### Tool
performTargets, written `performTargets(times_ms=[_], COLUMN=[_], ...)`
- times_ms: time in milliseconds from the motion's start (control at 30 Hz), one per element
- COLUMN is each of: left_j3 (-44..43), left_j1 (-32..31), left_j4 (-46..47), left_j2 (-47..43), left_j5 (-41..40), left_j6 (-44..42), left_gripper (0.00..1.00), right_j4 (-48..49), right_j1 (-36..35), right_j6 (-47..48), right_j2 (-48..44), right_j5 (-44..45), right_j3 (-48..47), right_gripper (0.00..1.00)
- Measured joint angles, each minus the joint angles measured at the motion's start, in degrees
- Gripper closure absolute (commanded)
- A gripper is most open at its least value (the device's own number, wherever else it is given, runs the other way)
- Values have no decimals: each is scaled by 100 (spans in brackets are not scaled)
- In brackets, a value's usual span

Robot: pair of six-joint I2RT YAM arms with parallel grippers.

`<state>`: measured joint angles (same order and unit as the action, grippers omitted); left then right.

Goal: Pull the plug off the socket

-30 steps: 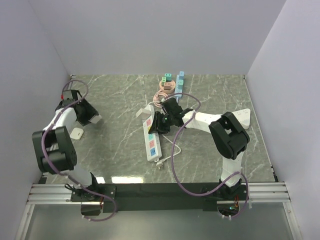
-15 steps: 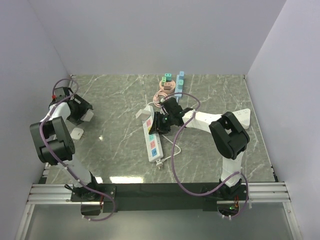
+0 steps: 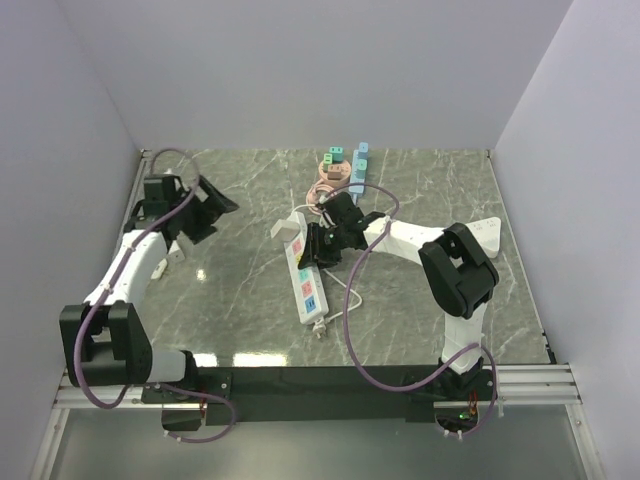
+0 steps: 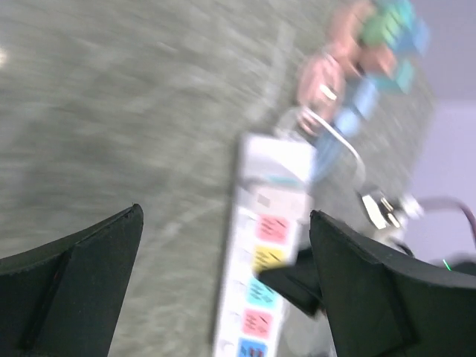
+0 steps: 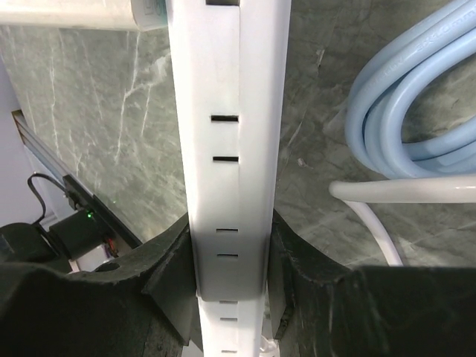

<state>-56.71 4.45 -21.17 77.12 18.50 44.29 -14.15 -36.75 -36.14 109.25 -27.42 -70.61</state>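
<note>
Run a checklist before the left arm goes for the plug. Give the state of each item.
1. Right end effector clamped on the power strip: ok, a finger presses each side.
2. Left end effector open and empty: ok, its fingers are wide apart with nothing between them.
3. Left end effector lined up on the plug: not ok, it hangs off to the left, apart from the strip.
4. Plug seated at the strip's far end: cannot tell, the left wrist view is blurred.
5. Blue cable out of the right fingers: ok, it lies coiled beside the strip.

Left gripper [image 3: 218, 214] swung right, rearward
</note>
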Motion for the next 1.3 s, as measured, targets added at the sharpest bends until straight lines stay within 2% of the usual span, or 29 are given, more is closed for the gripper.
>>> performTargets(times_ms=[133, 300, 467, 800, 833, 900, 933, 1000, 1033, 1100, 1133, 1200, 1233, 1300], left_j3=[0, -2, -2, -2, -7, -17, -20, -20, -20, -20, -17, -11, -11, -39], left_j1=[-623, -1163, -1434, -1805, -1818, -1829, -1832, -1832, -1845, -1858, -1858, -1856, -1856, -1856], left_j4=[295, 455, 748, 1364, 1379, 1408, 1434, 1561, 1646, 1749, 1781, 1792, 1768, 1646], left_j2=[157, 879, 1436, 1604, 1661, 1818, 1891, 2002, 2009, 2009, 2009, 2009, 2009, 1971], left_j5=[417, 743, 979, 942, 916, 859, 857, 981, 994, 997, 999, 990, 984, 940], left_j6=[170, 197, 243, 348, 345, 323, 317, 350, 345, 352, 321, 326, 317, 267], left_gripper=[1, 1, 1, 1, 10, 20, 29, 37, 47, 61, 77, 95, 99, 99], right_j4=[-50, -50, -94, -127, -131, -133, -136, -146, -149, -160, -160, -175, -175, -175], right_j1=[0, -2, -13, -39, -42, -44, -48, -61, -61, -59, -59, -61, -61, -61], right_j6=[9, 24, 63, 68, 68, 68, 68, 94, 98, 96, 94, 83, 76, 61], right_j2=[48, 61, 74, 79, 81, 83, 83, 90, 103, 127, 138, 168, 177, 205], right_j5=[-37, -79, -111, -136, -142, -164, -173, -162, -164, -153, -146, -133, -131, -142], right_j3=[-63, -70, -111, -129, -140, -142, -142, -149, -153, -181, -192, -232, -240, -245], right_gripper=[100, 100, 100, 100, 100, 100, 100, 100, 100, 100, 100, 100, 100, 100])
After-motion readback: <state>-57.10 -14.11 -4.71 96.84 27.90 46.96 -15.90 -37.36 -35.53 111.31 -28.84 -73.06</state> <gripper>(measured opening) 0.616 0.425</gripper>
